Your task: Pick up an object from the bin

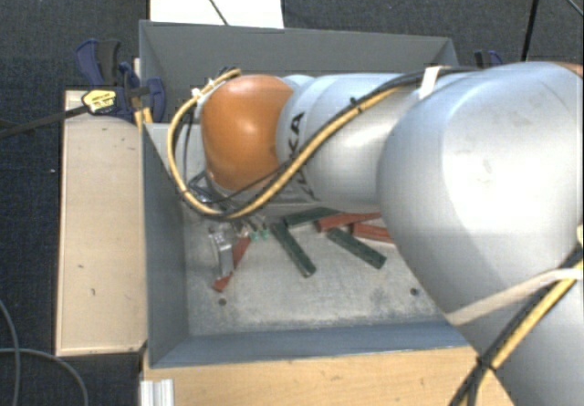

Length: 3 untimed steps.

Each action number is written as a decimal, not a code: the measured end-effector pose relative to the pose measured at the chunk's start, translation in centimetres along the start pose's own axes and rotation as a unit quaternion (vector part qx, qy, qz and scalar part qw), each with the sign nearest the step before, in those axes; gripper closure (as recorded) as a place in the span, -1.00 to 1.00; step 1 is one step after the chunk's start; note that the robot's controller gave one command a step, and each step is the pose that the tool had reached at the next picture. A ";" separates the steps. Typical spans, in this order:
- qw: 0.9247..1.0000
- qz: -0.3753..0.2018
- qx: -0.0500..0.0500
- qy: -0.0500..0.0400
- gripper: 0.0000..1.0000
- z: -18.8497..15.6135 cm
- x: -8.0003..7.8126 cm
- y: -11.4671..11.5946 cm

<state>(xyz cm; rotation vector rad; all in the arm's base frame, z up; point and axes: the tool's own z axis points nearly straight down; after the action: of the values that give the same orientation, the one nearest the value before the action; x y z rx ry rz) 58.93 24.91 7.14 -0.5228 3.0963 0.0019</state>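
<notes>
My gripper (224, 256) hangs low over the left part of the bin floor, below the arm's orange cover. A red-brown stick (223, 281) lies slanted right beside it, its upper end hidden behind the gripper; I cannot tell whether they touch. Just to the right, a dark green stick (295, 251) lies at an angle on the floor.
Further right lie another dark green stick (358, 248) and two red-brown sticks (365, 232), partly under the arm. The big arm covers the back and right of the bin. The bin's left wall stands close to the gripper.
</notes>
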 end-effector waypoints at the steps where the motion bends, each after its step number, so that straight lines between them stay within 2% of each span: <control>1: 0.997 -0.074 -0.001 0.004 -1.00 -3.7 1.6 -2.5; 2: 0.998 -0.068 0.001 -0.002 -1.00 -6.7 2.0 -3.6; 3: 1.000 0.015 0.000 -0.001 -1.00 -4.2 2.4 -4.0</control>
<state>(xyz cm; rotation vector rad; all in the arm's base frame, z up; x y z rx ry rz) 57.97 20.32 11.36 -0.4762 3.1026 0.0024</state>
